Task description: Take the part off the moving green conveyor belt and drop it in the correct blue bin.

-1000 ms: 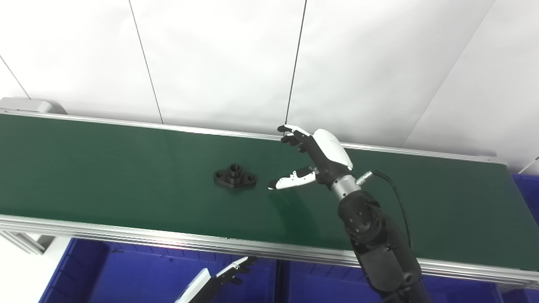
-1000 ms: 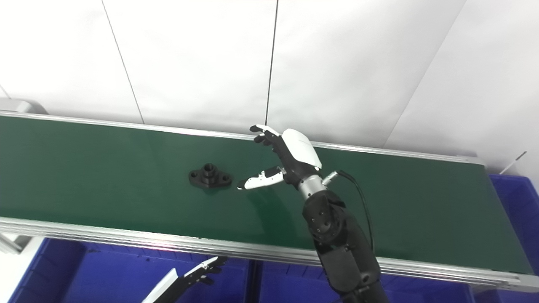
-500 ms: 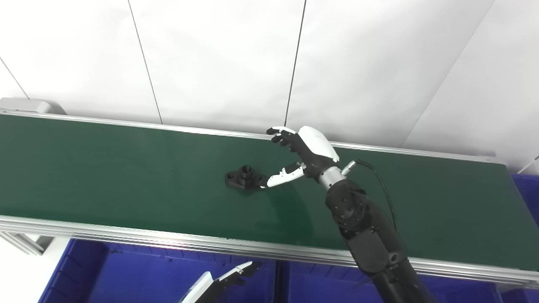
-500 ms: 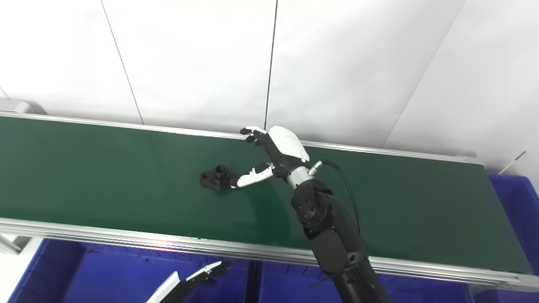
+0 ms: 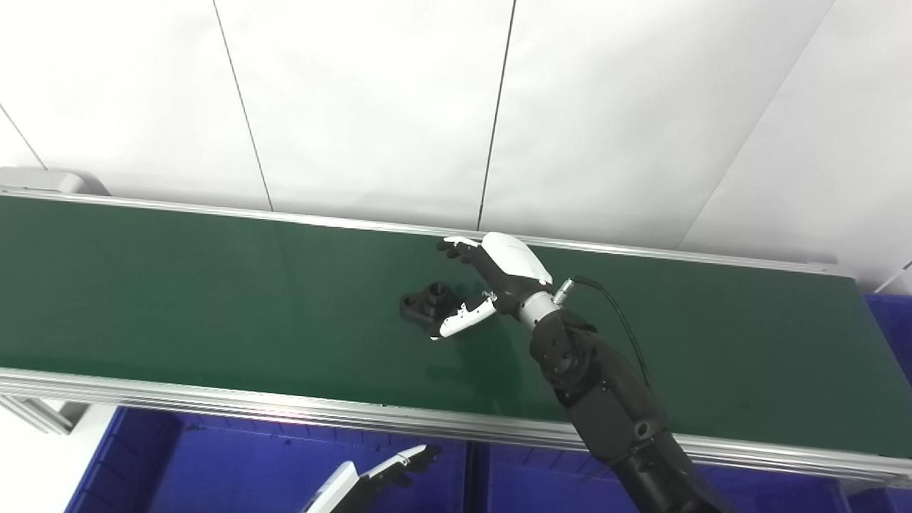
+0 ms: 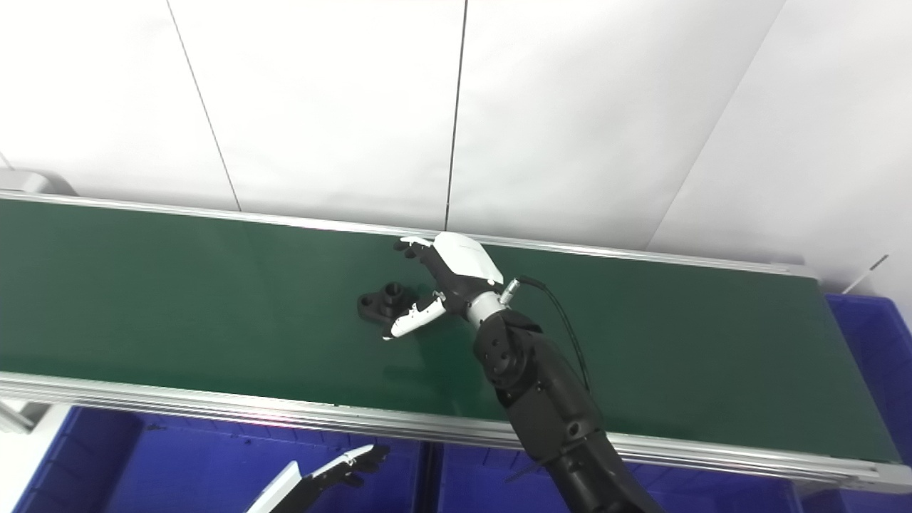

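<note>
**Right hand bracketing the flange on the belt**

Black flanged part [image 5: 427, 302] lies flat near mid-width of the green conveyor belt [image 5: 178, 292], roughly centre of view. Shape: diamond-shaped base plate with a bolt hole at each visible tip, short raised hollow collar in the middle. Matte, dark finish; material not certain, looks like cast metal or hard plastic.

Right hand [image 5: 491, 281] spread and holding nothing: white thumb in front of the part's near edge, dark fingers arched past its far side. Actual contact cannot be told.

Left hand [image 5: 388, 474] low over the blue bin [image 5: 235, 463] beneath the belt's aluminium rail; whether clenched or loose cannot be told.

Handling judgement: rigid, compact, probably moderately heavy if metal. Flat plate sits low, hard to get under; the upright collar offers the better pinch. Smooth belt may let it skid.
</note>
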